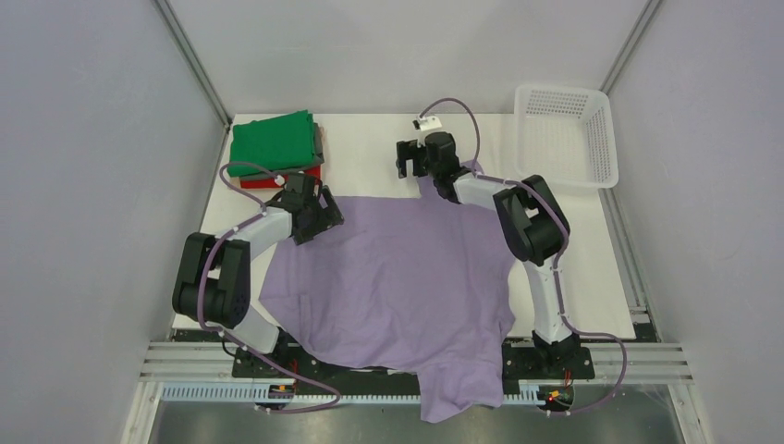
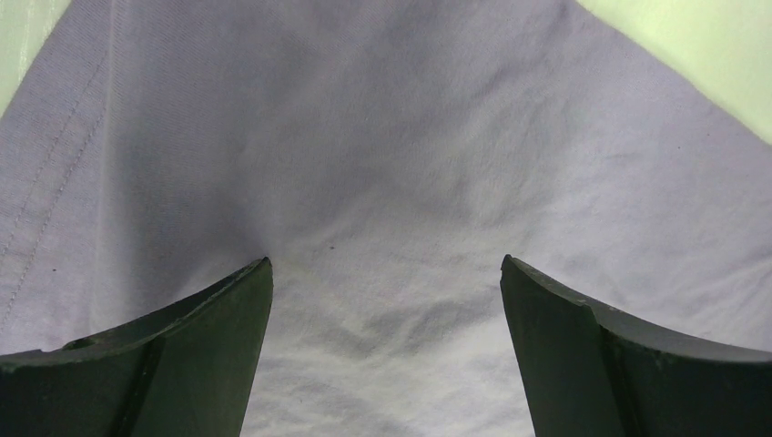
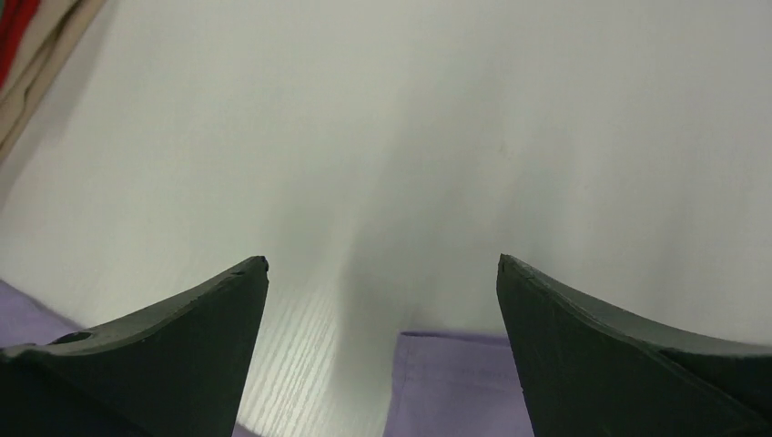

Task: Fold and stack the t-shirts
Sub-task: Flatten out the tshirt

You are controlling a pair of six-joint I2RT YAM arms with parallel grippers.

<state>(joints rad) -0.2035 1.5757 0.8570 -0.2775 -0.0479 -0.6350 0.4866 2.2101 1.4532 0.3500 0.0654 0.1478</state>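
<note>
A large lavender t-shirt (image 1: 398,277) lies spread over the middle of the table, one part hanging over the near edge. My left gripper (image 1: 325,215) is open over its far left corner; the cloth (image 2: 382,182) fills the left wrist view between the fingers (image 2: 200,355). My right gripper (image 1: 407,159) is open at the shirt's far edge; a hemmed corner (image 3: 455,382) lies between its fingers (image 3: 182,346). A folded green t-shirt (image 1: 273,141) lies on top of a stack at the far left, over a grey one (image 1: 319,141) and a red one (image 1: 282,180).
A white plastic mesh basket (image 1: 564,134) stands at the far right corner. A small white camera mount sits on my right gripper. Metal rails run along the near edge.
</note>
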